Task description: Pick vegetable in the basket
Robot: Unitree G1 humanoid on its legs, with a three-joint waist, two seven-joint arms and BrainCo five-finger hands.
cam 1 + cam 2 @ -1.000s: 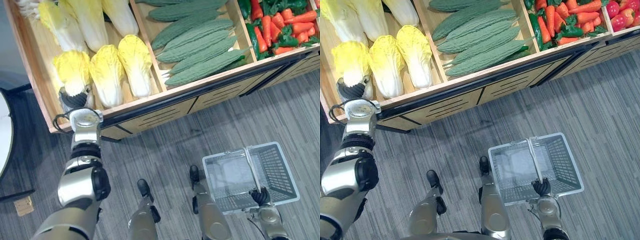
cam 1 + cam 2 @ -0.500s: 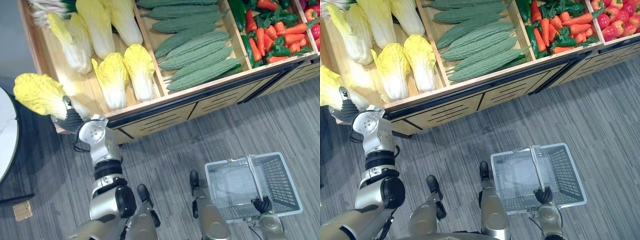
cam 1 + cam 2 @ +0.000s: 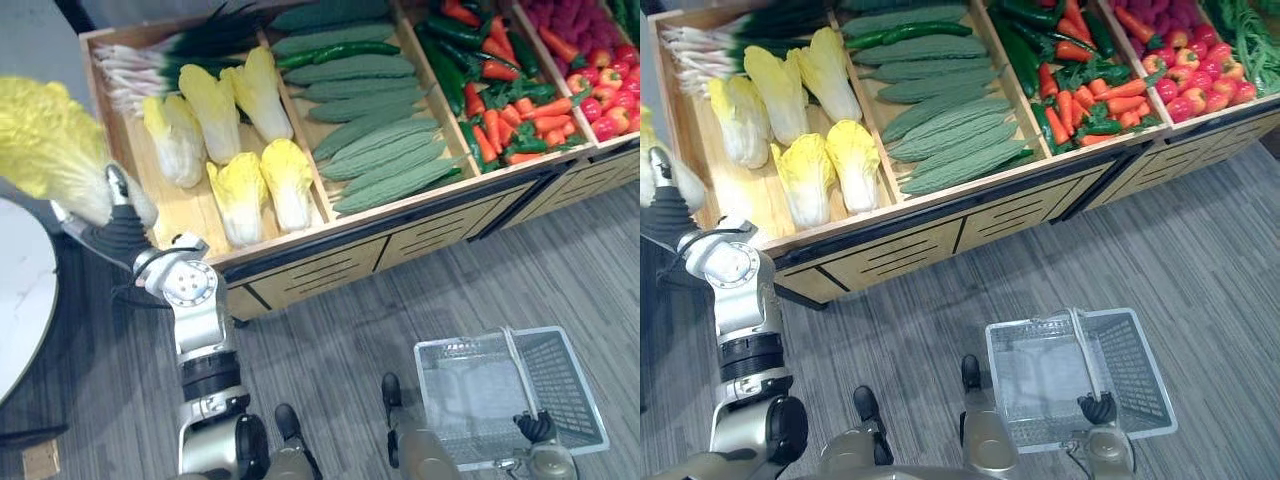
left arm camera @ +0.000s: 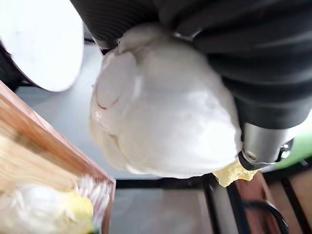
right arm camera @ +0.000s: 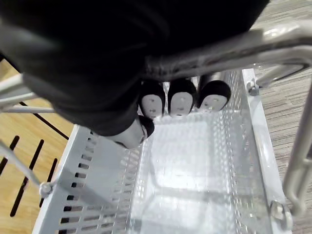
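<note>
Now the cabbage (image 3: 45,135) is out of the bench (image 3: 330,225). A second ago it lay in the bench's leftmost compartment. In the left eye view your left hand (image 3: 115,228) holds it raised beyond the bench's left end. So the pick is done, and I judge the carry is what remains. The basket (image 3: 585,400) hangs from your right hand (image 3: 537,428) in front of the bench, well apart from the cabbage. Five cabbages remain in that compartment, gourds (image 3: 385,160) fill the next, and peppers (image 3: 495,125) the one after.

In the right eye view the basket, before the bench's right half, is empty.

In the left wrist view your fingers (image 4: 263,146) are closed round the cabbage's pale stem end, with the bench's corner below.

In the right wrist view your right fingers are curled over the handle (image 5: 229,46), gripping it, and nothing lies on the mesh floor.
</note>
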